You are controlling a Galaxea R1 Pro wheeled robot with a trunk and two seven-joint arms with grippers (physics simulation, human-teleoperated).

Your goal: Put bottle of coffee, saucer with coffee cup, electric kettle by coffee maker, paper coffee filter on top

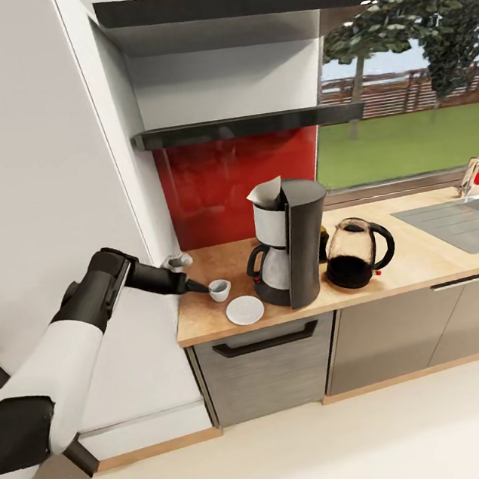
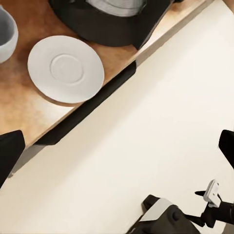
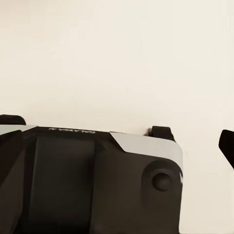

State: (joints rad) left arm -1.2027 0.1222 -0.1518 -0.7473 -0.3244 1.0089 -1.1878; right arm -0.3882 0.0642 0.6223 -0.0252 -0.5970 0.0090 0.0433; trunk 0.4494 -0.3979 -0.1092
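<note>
At the left of the head view we see the left arm reaching rightward over the near-left end of the tabletop (image 1: 396,271), a light-wood worktop above grey cabinet fronts. The left tool (image 1: 200,286) has its dark tip at the left side of the coffee cup (image 1: 219,289); its jaws are wide open, and they do not have hold of the cup. In the left wrist view the two dark fingers (image 2: 9,155) appear at opposite edges of the picture, wide apart, with pale floor between them. The cup stands on the bare wood just behind and to the left of the saucer (image 1: 245,310), not on it; the left wrist view shows the same saucer (image 2: 66,68) lying flat and empty near the tabletop's front edge. To the right of both stands the coffee maker (image 1: 290,244), with the paper coffee filter (image 1: 269,192) resting on its top as an off-white cone. A dark object with a spot of yellow, partly hidden between the coffee maker and the electric kettle (image 1: 357,251), is too obscured for us to identify. The kettle stands just right of the coffee maker. Farther right lie the inset sink (image 1: 458,222) and tap (image 1: 474,174). Above, the thin black kitchen shelf (image 1: 246,126) is mounted on the wall. The right wrist view shows the robot's base (image 3: 92,180) over pale floor; the right tool's opening we cannot tell.
</note>
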